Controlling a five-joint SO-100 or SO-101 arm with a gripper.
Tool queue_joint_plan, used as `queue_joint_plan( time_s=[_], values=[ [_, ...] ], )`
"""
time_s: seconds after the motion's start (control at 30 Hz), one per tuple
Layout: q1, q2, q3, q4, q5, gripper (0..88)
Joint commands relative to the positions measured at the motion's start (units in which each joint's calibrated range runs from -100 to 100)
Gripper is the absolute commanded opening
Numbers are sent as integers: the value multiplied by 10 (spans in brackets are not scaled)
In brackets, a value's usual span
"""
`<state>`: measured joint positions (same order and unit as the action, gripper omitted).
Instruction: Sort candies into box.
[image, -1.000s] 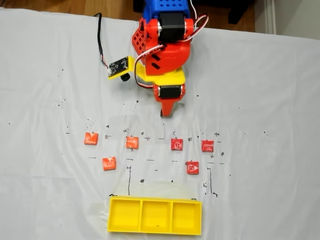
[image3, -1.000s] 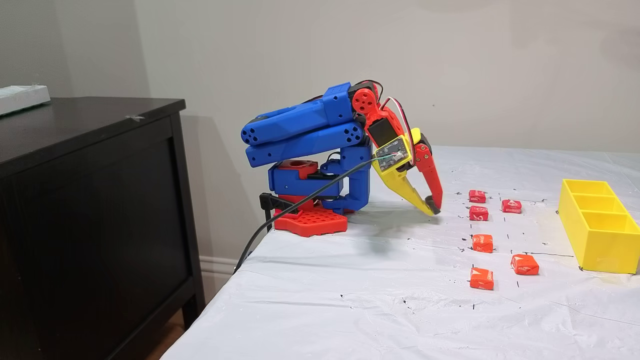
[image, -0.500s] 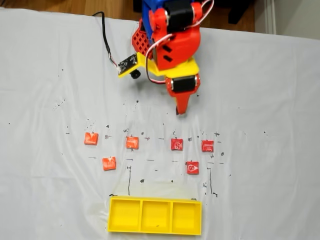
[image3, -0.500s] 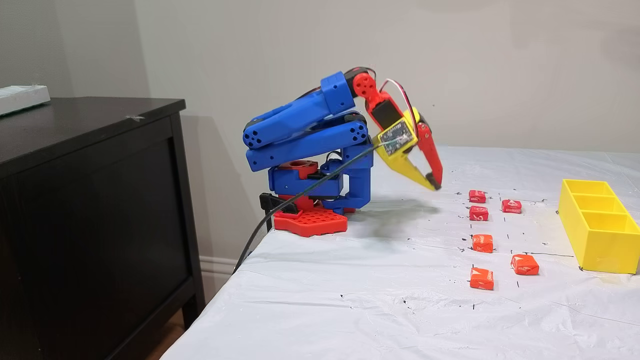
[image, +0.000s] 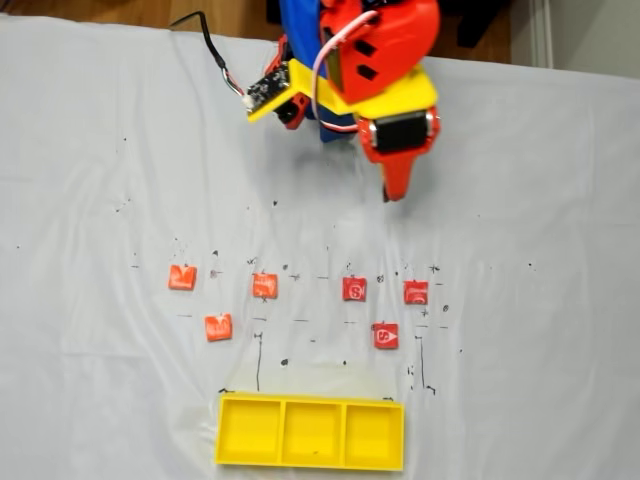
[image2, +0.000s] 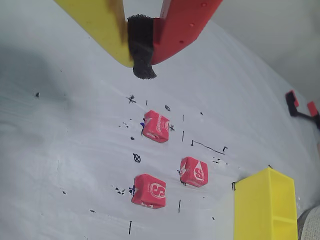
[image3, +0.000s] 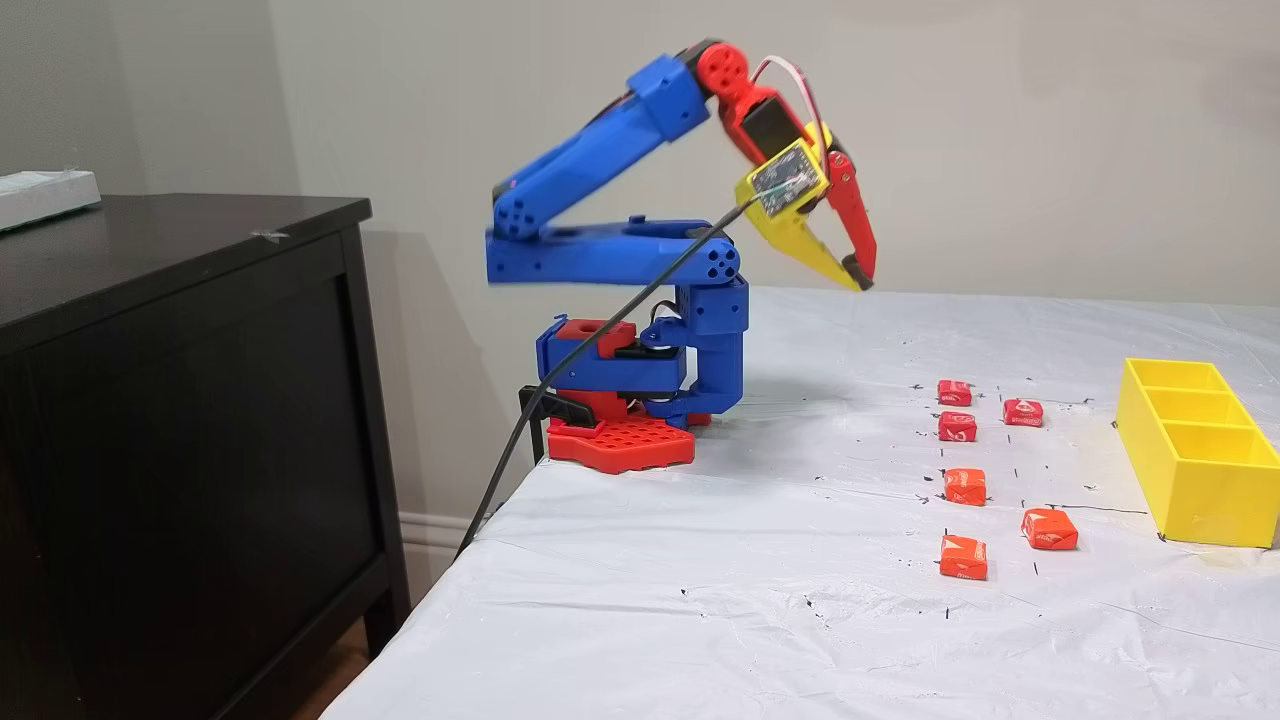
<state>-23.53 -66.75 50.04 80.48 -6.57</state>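
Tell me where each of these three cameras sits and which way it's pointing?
A fixed view: from above, looking down on the white table, candies and yellow box; the gripper enters from the top.
Wrist view: rides on the arm, looking past the shut gripper at three candies.
A fixed view: from the table's side, showing the whole arm.
All share candies and box.
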Motion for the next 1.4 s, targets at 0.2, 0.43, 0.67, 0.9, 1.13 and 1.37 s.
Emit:
queue_joint_plan(
  time_s=[0.2, 0.43, 0.67, 0.9, 1.13, 1.37],
  values=[
    [-55, 282, -248, 3, 0, 32],
    [-44, 400, -292, -54, 1, 55],
    [-48, 425, -259, -91, 11, 76],
    [-42, 481, -251, -130, 15, 127],
    [-37, 517, -240, -159, 24, 183],
    [-24, 561, -251, -172, 30, 186]
  ],
)
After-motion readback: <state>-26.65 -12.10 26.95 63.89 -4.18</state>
